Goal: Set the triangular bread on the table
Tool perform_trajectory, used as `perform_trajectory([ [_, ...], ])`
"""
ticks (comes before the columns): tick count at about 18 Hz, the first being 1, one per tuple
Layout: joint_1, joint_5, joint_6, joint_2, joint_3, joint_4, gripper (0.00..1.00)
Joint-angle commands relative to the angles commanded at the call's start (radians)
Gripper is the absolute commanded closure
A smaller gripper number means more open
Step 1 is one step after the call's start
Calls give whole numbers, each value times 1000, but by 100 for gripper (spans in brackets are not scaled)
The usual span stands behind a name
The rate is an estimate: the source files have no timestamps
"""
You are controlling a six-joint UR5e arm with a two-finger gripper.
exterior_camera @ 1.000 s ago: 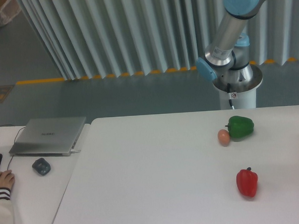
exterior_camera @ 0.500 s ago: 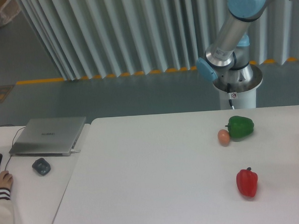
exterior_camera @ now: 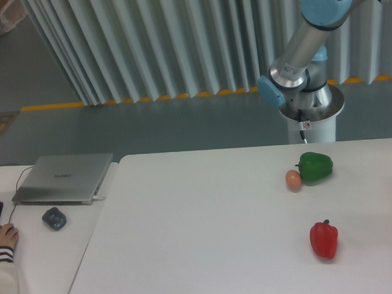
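Neither the triangular bread nor the hand shows — so their relation and the hand's state cannot be told; the large white matte worktop (exterior_camera: 206, 238) lies below the arm.

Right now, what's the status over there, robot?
Tool out of view. Bread not visible. Table holds green pepper, egg, red pepper.

You had a green pepper (exterior_camera: 314, 166) touching an egg (exterior_camera: 293, 179), with a red pepper (exterior_camera: 324, 240) well apart nearer the camera. A closed laptop (exterior_camera: 64, 179) and mouse (exterior_camera: 54, 218) sat on the adjoining desk (exterior_camera: 51, 264).
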Motion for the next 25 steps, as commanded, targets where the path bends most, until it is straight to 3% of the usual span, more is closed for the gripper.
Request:
perform_trajectory([
  [2, 2, 0, -2, -2, 2, 0, 0],
  [3, 2, 0, -9, -6, 5, 0, 14],
  [4, 0, 0, -9, -6, 3, 0, 20],
  [8, 0, 0, -8, -5, -2, 0, 37],
  [11, -2, 6, -8, 0, 8, -8, 61],
  [16, -3, 6, -5, 12, 12, -60, 84],
  [21, -3, 0, -6, 21, 24, -78, 86],
  [25, 0, -29, -5, 32, 81, -178, 86],
])
